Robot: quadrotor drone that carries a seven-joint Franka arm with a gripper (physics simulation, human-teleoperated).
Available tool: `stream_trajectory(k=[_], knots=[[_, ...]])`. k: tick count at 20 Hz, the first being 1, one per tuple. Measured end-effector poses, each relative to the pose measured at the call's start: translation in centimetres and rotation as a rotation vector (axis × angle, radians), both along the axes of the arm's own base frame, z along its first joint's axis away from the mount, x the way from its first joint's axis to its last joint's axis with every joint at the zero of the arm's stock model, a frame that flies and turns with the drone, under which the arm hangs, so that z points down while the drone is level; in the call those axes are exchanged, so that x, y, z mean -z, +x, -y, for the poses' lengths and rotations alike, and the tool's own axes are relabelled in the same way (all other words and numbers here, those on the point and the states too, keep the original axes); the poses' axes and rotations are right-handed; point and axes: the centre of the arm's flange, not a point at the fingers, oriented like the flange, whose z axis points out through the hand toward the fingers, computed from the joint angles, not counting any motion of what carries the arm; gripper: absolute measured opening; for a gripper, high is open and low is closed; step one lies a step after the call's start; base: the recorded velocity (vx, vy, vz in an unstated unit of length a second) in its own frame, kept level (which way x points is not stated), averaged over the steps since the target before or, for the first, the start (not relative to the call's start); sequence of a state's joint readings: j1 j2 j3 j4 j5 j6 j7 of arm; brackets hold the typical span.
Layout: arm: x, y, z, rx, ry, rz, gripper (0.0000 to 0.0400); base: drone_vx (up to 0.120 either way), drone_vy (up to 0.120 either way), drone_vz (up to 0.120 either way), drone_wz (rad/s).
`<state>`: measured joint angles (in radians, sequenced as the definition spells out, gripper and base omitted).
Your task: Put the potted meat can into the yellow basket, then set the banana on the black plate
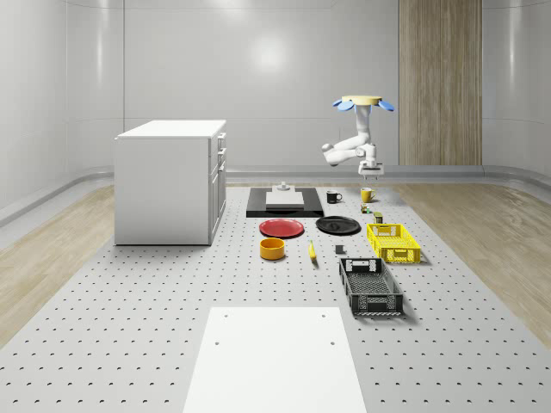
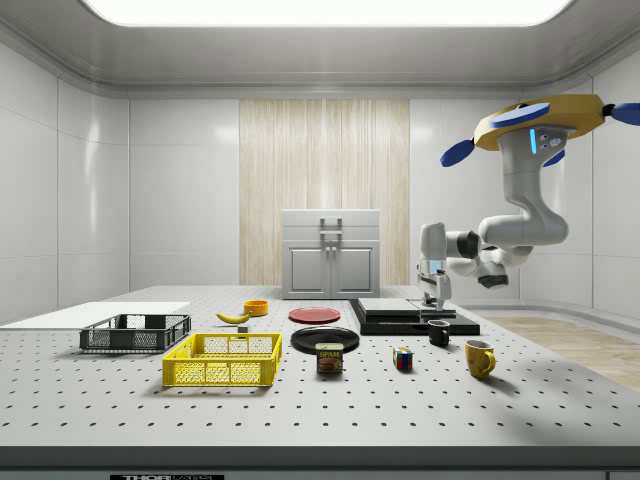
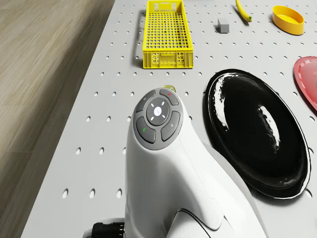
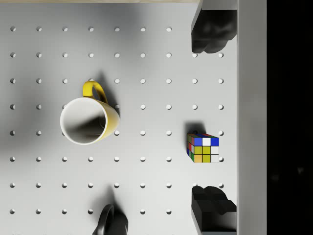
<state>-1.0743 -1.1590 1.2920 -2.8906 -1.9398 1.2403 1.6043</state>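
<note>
Pale panelled walls and a wood-slat strip enclose a grey perforated desk (image 1: 129, 327) that carries everything. Above its far end the drone (image 2: 540, 120) hovers, arm bent down so the gripper (image 2: 432, 297) hangs in the air with nothing between its spread fingers (image 4: 211, 32). Directly below it sit a yellow mug (image 4: 89, 120) and a puzzle cube (image 4: 202, 148), with a black mug (image 2: 438, 332) just beside, so the gripper looks stationed high to survey rather than grasp. The can (image 2: 329, 358) stands on the desk, well apart from the gripper and below it, just beside the yellow basket (image 2: 222, 360), which makes the first carry a short one by my reckoning. The black plate (image 3: 257, 131) lies between gripper and basket; the banana (image 1: 312, 250) rests farther off, beyond the plate, near an orange bowl (image 1: 272, 249). Neither task thing looks touched yet.
</note>
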Motion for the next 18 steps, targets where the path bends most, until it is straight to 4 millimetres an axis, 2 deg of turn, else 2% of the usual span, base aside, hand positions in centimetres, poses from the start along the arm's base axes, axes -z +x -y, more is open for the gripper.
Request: stream_trajectory(k=[12,18], knots=[[0.00,0.00,0.00,0.000,-0.001,0.000,0.0400,0.120,0.000,-0.120,0.000],[0.00,0.00,0.00,0.000,-0.001,0.000,0.0400,0.120,0.000,-0.013,0.000]])
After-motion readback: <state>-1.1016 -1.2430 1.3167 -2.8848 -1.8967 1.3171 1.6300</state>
